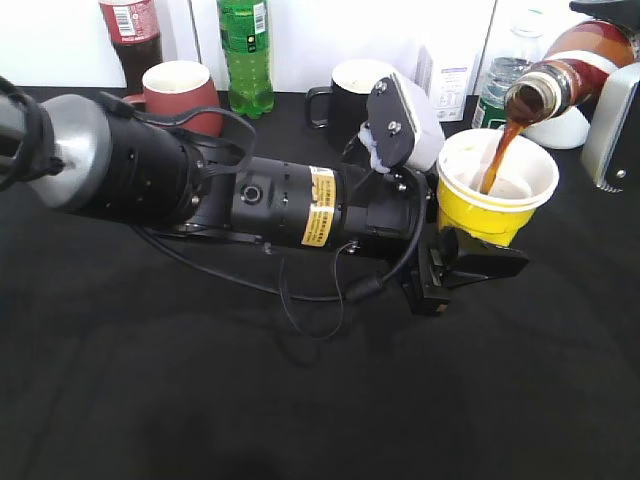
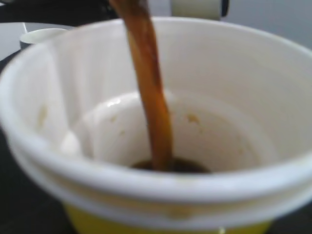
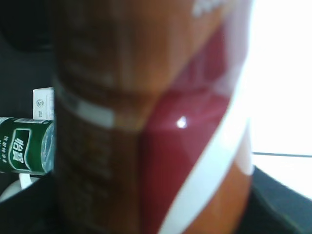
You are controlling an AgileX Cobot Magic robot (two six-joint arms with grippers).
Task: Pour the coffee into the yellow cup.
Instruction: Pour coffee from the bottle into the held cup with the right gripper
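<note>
Left gripper clamped low on the yellow cup, upright, just right of the black mug; coffee streaming in; bottle tipped neck-left above, held in right gripper

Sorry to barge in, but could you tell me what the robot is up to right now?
It is pouring coffee. The right claw holds the coffee bottle tipped over, cap off, and a brown stream is falling into the yellow cup. The left claw grips that cup low on its side, holding it up off the black table. The left wrist view shows the pour has barely begun: only a small dark pool sits at the bottom of the white inside.
</note>
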